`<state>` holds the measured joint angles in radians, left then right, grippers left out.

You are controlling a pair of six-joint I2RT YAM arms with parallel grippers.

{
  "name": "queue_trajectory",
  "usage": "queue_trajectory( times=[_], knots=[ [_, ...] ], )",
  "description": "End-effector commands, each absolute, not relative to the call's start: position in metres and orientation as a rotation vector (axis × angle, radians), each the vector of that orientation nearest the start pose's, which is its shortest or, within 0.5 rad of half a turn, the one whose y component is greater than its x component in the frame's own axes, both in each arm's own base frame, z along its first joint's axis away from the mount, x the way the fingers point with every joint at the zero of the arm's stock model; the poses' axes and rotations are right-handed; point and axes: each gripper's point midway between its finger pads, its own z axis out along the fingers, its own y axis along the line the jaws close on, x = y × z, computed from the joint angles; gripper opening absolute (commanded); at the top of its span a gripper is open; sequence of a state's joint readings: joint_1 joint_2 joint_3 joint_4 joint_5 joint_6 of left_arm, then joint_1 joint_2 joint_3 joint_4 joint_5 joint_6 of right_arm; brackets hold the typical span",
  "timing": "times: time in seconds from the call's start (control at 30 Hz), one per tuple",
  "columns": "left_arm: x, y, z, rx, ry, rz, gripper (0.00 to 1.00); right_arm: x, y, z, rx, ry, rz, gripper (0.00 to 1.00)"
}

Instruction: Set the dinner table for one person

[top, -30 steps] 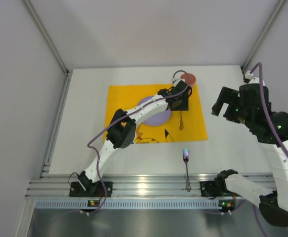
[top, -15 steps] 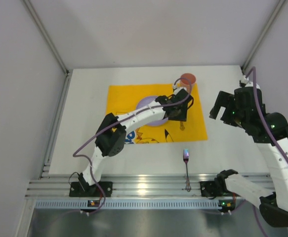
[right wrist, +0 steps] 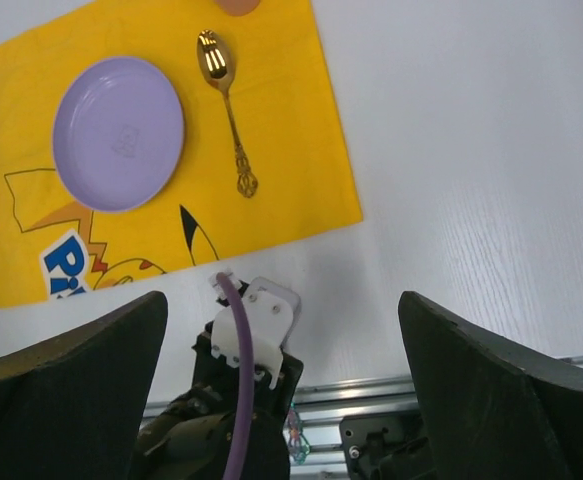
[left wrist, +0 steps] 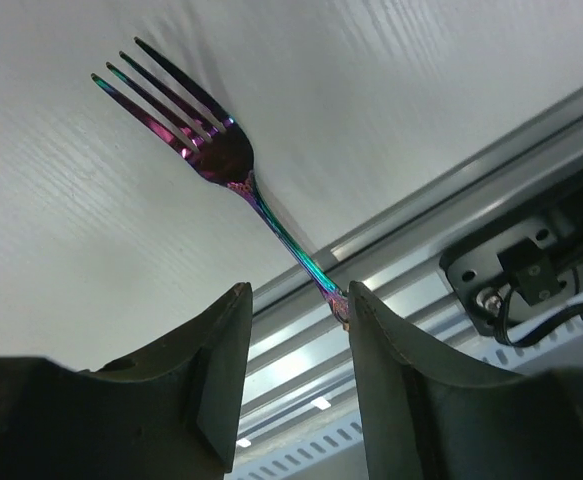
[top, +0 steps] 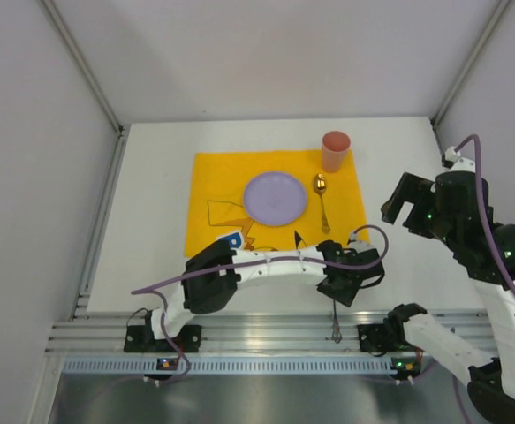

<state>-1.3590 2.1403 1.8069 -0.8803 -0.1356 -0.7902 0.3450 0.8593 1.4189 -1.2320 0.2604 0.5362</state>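
iridescent metal fork (left wrist: 221, 152): long axis near–far, tines far, handle on matte-white dinner table (top: 151, 265) near edge
left gripper (left wrist: 293, 300): half-open, empty, above handle
right gripper (top: 401, 201): wide, empty

left hand (left wrist: 293, 300) moved from beside the spoon (top: 322, 205) down to over the fork (left wrist: 236, 178), purple plate (top: 275, 197) uncovered

The dinner table (top: 151, 230) is a large, flat, matte-white rectangle lying level, with aluminium railing along its near edge.
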Motion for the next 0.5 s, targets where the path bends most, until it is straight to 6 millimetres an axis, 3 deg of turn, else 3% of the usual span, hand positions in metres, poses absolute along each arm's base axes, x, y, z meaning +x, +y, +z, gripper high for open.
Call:
queue_trajectory(
  times=[0.0, 0.13, 0.3, 0.47],
  knots=[
    [0.090, -0.459, 0.057, 0.689, 2.788, -0.246, 0.49, 0.181, 0.043, 0.311, 0.343, 2.203, 0.212, 1.00],
    [0.082, -0.464, 0.046, 0.689, 2.794, -0.255, 0.49, 0.170, 0.039, 0.311, 0.345, 2.203, 0.215, 1.00],
    [0.087, -0.464, 0.019, 0.661, 2.808, -0.193, 0.44, 0.156, 0.036, 0.305, 0.344, 2.223, 0.217, 1.00],
    [0.085, -0.466, 0.003, 0.665, 2.827, -0.177, 0.18, 0.148, 0.033, 0.304, 0.348, 2.220, 0.219, 1.00]
  ],
)
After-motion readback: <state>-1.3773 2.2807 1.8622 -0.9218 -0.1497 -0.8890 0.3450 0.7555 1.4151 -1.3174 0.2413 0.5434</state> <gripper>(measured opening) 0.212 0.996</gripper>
